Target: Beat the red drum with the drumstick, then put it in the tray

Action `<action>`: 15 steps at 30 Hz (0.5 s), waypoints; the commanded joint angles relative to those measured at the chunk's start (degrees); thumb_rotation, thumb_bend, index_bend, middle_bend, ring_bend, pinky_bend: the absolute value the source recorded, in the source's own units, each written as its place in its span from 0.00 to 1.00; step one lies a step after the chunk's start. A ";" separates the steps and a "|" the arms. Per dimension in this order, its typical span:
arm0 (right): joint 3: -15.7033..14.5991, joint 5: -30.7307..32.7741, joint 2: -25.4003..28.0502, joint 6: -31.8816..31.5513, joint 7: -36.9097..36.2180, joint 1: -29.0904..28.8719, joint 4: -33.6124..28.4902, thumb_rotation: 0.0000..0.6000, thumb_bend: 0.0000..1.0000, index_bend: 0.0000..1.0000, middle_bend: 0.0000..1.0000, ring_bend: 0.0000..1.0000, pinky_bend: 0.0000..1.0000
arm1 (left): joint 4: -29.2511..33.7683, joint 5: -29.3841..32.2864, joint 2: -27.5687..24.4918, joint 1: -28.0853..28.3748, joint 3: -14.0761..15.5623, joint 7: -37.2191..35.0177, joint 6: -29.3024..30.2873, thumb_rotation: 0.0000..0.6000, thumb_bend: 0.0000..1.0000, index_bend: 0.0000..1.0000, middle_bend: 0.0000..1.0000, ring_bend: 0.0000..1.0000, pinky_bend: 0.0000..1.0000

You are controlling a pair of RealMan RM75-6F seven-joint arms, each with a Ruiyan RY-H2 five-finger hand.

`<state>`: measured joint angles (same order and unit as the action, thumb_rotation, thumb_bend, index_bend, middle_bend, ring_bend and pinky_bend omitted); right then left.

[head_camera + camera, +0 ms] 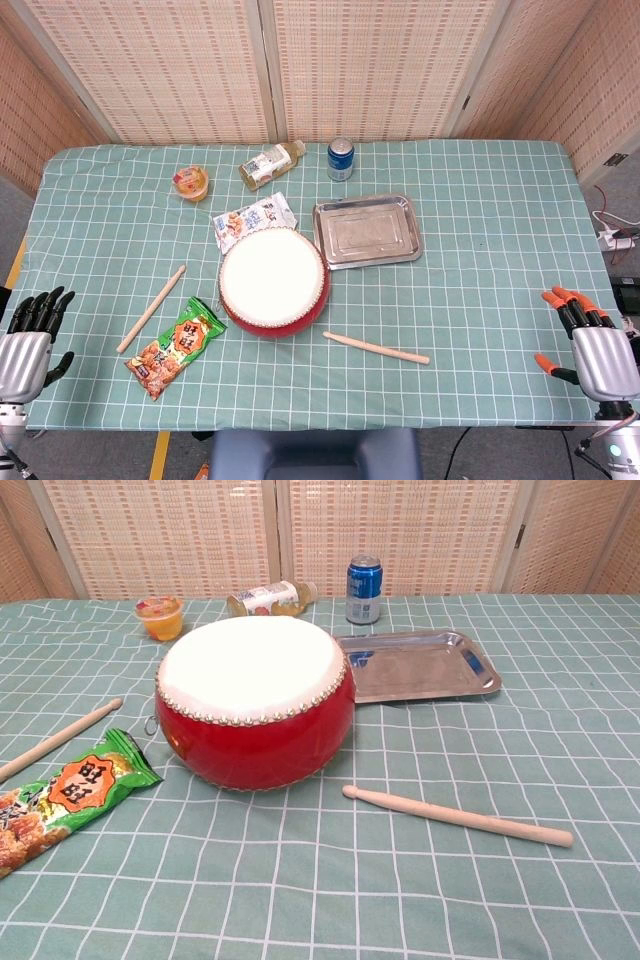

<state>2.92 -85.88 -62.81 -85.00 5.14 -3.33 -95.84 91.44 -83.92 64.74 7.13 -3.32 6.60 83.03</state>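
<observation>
Two drumsticks lie on the worktop. The near drumstick lies crosswise just before the red drum, nearer the right hand. Both the right hand and the left hand are spread and empty. The tray sits behind-right. The snack packet bears Chinese characters, 旺旺.

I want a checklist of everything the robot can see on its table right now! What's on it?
Surface: green checked tablecloth.
Job's things: red drum; drumstick lying right of it, another drumstick on the left; empty tray.
Clutter: green snack bag, white packet, jelly cup, bottle, blue can.
Hands: left hand and right hand open, holding nothing.
Cables: power strip off the table.
Surroundings: woven screens.
</observation>
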 commanded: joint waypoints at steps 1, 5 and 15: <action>0.07 -0.49 -0.09 -0.20 -0.43 -0.13 0.12 1.00 0.11 0.20 0.13 0.15 0.28 | -0.45 -0.33 0.61 -0.23 -0.28 0.10 1.10 1.00 0.26 0.01 0.00 0.00 0.01; -0.22 -1.43 -0.07 -0.41 -1.42 -0.13 0.27 1.00 0.11 0.21 0.13 0.15 0.28 | -0.85 -0.58 1.19 -0.58 -0.31 0.19 2.09 1.00 0.26 0.01 0.00 0.00 0.01; -1.98 -6.27 -1.34 0.50 -4.94 -1.32 0.57 1.00 0.11 0.23 0.13 0.15 0.28 | -1.39 -1.10 1.27 -1.20 0.04 -1.03 2.97 1.00 0.26 0.01 0.00 0.00 0.01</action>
<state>1.25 -91.35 -63.62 -84.89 0.79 -4.14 -95.45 90.09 -84.99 66.00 5.94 -3.29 5.64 86.00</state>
